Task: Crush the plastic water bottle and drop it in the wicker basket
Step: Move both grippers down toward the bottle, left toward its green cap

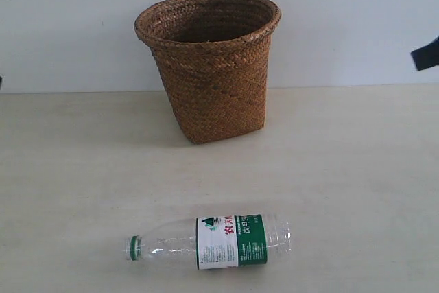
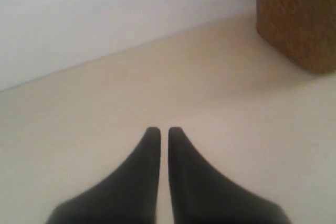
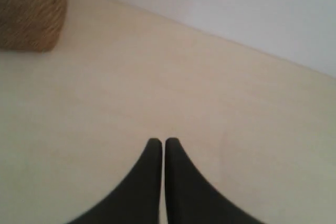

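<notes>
The bottle (image 1: 219, 241) lies on its side near the front edge of the counter (image 1: 357, 169), with its cap (image 1: 134, 248) toward the left edge. It is uncrushed and untouched. The basket (image 1: 212, 94) stands upright near the back edge, about midway along it and well apart from the bottle.

Our left tool (image 2: 164, 128) and right tool (image 3: 159, 140) each hover over bare counter, fingers drawn together with nothing between them. Neither wrist view shows the bottle, so we judge the step in hand to be the approach.

We should spread both tools before coming down. Then we take the bottle at the clear parts on either side of the label (image 1: 230, 241), one tool per end, so it cannot roll toward the front edge. Thin plastic should buckle easily, but a sealed cap may resist, so we would squeeze gradually and hold firm.
</notes>
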Available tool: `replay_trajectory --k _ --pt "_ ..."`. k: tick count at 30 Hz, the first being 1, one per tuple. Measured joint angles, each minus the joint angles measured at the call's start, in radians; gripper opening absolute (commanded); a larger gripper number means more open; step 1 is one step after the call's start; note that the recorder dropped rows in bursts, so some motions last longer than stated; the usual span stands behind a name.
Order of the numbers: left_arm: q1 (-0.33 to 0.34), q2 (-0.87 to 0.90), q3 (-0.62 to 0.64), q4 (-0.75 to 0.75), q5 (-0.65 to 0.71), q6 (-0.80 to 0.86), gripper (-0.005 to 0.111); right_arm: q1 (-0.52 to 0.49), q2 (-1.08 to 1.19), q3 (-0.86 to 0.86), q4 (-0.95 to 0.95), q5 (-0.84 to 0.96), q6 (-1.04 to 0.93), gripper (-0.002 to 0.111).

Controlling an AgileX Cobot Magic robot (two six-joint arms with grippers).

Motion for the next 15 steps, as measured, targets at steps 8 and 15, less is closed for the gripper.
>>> replay_trajectory --k 8,15 --pt "-0.128 0.175 -0.086 -0.190 0.239 0.398 0.004 0.119 0.154 -0.097 0.199 0.253 -0.275 0.000" --pt "-0.196 0.348 -0.108 -0.495 0.345 0.909 0.004 0.227 0.294 -0.116 0.488 0.344 -0.526 0.000"
